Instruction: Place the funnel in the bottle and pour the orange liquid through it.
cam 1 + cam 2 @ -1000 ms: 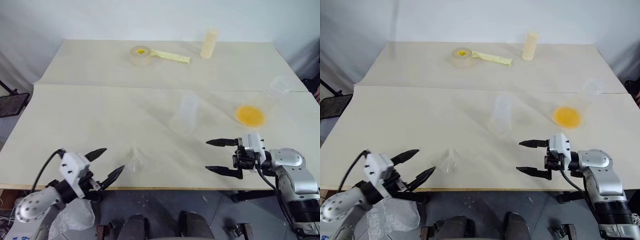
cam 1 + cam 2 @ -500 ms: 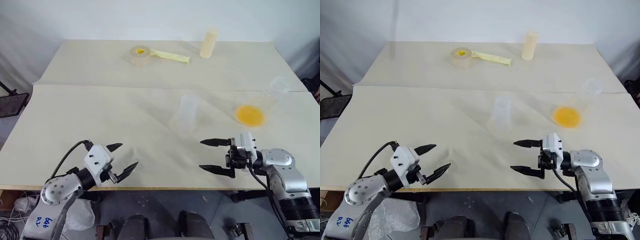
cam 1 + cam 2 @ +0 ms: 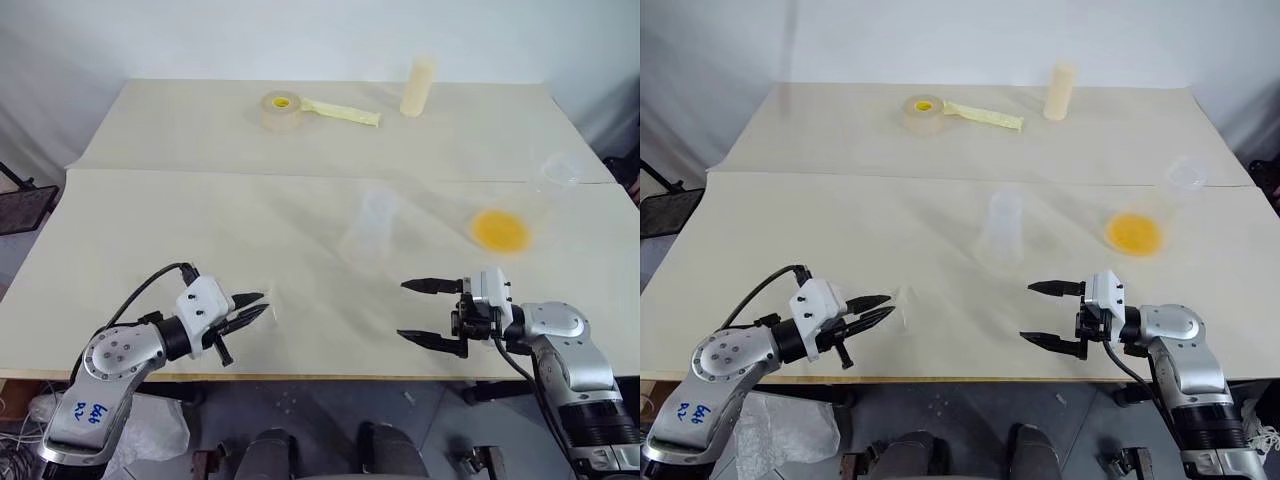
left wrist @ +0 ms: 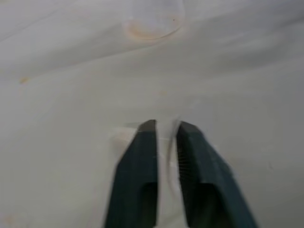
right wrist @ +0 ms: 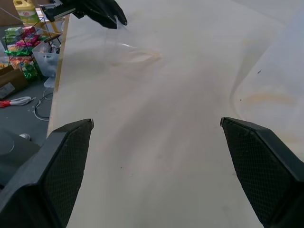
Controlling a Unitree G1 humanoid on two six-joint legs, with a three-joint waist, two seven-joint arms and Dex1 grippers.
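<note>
Left wrist view: the left gripper (image 4: 164, 130) has its two dark fingers drawn nearly together on a thin clear wall of the funnel (image 4: 169, 159), which sits between them and can just be made out against the pale table (image 4: 66, 85). This pinch cannot be read from the head views, where the funnel (image 3: 906, 302) appears as a faint clear shape at the fingertips, near the table's front edge on the robot's left. The round base of the bottle (image 4: 153, 21) shows further along the gripper's line.

Right wrist view: the right gripper (image 5: 156, 126) stands spread wide with bare table between its fingers. The left gripper with the funnel at its tips shows at the far end, and a curved translucent wall beside the right finger is probably the bottle, though I cannot tell for certain.

Head views: the bottle (image 3: 1002, 228) stands upright near the table's middle. The orange liquid (image 3: 1133, 233) lies to its right in a clear vessel (image 3: 1180, 190), well apart from the funnel. A tape roll (image 3: 923, 112) and a cream cylinder (image 3: 1060, 90) stand at the far edge.

Against the earlier frames: one second ago the left gripper was spread open and short of the funnel; it has since advanced and closed on it. The right gripper has kept its wide spread.
</note>
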